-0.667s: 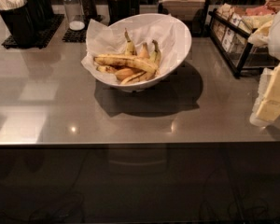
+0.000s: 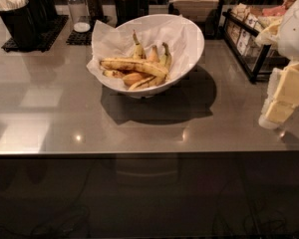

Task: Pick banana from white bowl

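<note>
On the grey counter stands the white bowl, and the banana lies inside it across the paper lining, on top of the shorter bananas. At the right edge, well apart from the bowl, hangs the gripper; it is open.

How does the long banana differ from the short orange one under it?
The long banana is dull yellow with dark mottling; the short orange banana is plainer. The long banana lies on top, partly covering it. Both sit in the white bowl; the gripper is far right, apart.
</note>
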Robot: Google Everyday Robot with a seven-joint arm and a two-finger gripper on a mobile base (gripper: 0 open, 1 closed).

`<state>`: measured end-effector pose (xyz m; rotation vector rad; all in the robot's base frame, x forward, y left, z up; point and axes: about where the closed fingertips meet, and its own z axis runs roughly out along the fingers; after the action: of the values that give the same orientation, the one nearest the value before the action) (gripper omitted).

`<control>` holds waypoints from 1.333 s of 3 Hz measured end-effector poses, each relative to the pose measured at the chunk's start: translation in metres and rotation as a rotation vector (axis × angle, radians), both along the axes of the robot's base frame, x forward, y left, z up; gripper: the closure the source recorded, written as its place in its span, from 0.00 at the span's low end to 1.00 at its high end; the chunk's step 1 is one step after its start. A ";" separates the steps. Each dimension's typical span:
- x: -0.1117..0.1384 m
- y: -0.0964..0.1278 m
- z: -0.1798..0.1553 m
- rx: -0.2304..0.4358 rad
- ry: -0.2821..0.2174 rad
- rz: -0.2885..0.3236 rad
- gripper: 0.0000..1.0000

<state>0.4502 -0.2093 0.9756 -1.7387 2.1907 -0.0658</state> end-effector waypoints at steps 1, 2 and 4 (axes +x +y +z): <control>0.037 0.036 -0.006 0.076 0.013 0.114 0.00; 0.078 0.085 -0.013 0.169 0.043 0.228 0.00; 0.147 0.183 -0.037 0.280 0.113 0.395 0.00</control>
<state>0.5968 -0.0260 0.9383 -2.0054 1.7795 0.4224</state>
